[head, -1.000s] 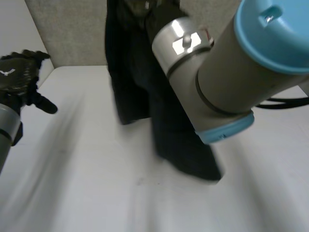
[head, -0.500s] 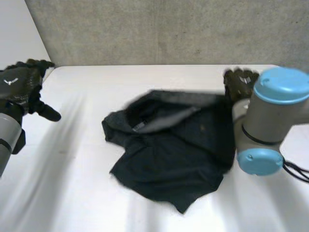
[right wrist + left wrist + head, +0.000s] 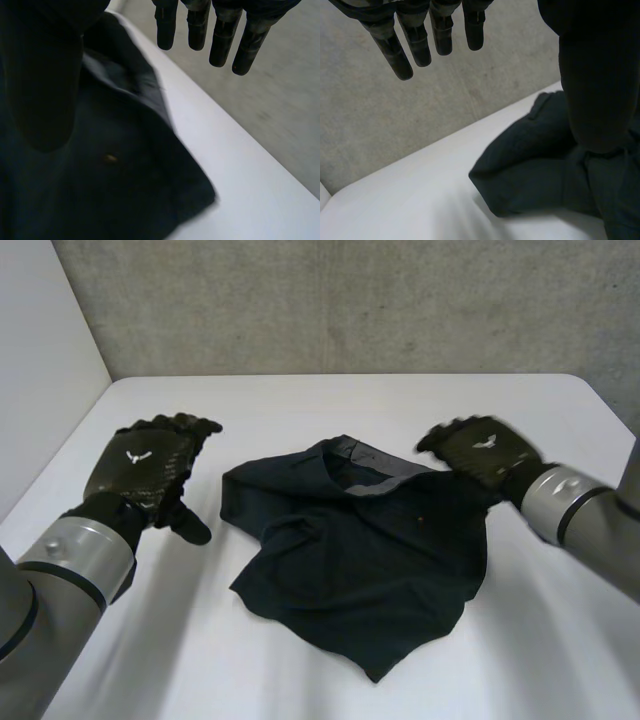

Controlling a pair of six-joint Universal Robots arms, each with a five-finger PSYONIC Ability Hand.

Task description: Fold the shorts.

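Dark, crumpled shorts lie in a heap in the middle of the white table, the waistband toward the far side. My left hand hovers left of the heap, open, fingers straight and holding nothing. In the left wrist view its fingers reach out above the table, with the shorts beside them. My right hand is over the heap's right far edge, open. In the right wrist view its fingers are straight above the shorts, apart from the cloth.
A grey wall rises behind the table's far edge. Bare tabletop lies left of the shorts and at the right front.
The right arm held the shorts high, dropped them onto the table and opened its hand, which now sits at the heap's right edge. My left hand moved in toward the shorts.
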